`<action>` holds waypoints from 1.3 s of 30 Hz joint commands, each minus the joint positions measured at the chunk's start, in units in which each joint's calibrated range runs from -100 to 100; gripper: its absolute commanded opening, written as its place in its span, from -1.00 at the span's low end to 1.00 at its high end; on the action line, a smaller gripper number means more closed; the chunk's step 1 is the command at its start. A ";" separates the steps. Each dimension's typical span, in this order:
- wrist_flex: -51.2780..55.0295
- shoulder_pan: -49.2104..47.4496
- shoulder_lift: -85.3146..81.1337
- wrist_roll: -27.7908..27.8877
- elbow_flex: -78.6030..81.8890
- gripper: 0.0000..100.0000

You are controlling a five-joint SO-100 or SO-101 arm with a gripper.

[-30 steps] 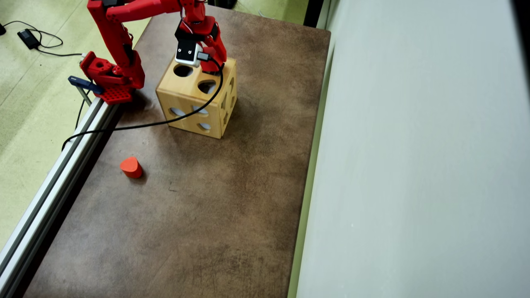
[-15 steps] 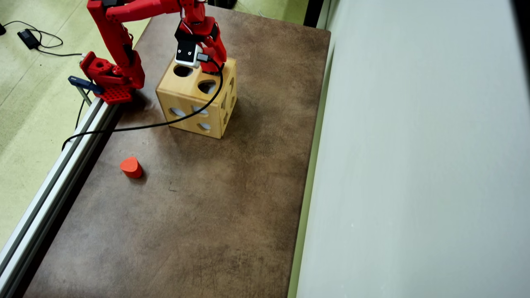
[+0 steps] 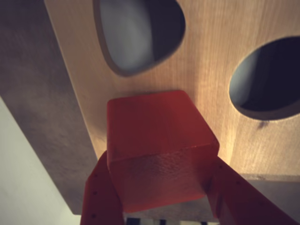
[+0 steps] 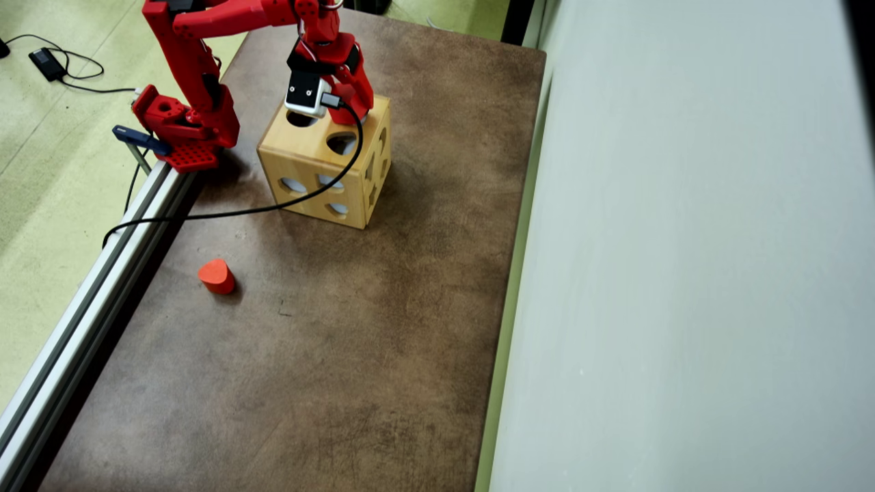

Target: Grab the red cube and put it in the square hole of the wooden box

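Two red fingers [image 3: 101,197] of the gripper [image 3: 161,187] clamp the red cube [image 3: 159,145] from either side in the wrist view, holding it over the wooden box [image 3: 211,70] top, just below a teardrop cut-out [image 3: 138,33] and beside a round cut-out [image 3: 267,75]; no square hole shows here. From overhead, the gripper [image 4: 352,109] hangs above the wooden box [image 4: 321,167] top's far edge, and an orange-red block [image 4: 217,276] lies on the brown table [image 4: 342,342], well apart from the box.
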 commanded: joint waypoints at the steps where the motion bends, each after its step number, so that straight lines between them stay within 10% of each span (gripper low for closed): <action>1: 0.21 -2.49 -0.22 -0.15 -0.40 -0.91; 39: 2.14 0.33 -0.39 -0.20 -1.11 -0.93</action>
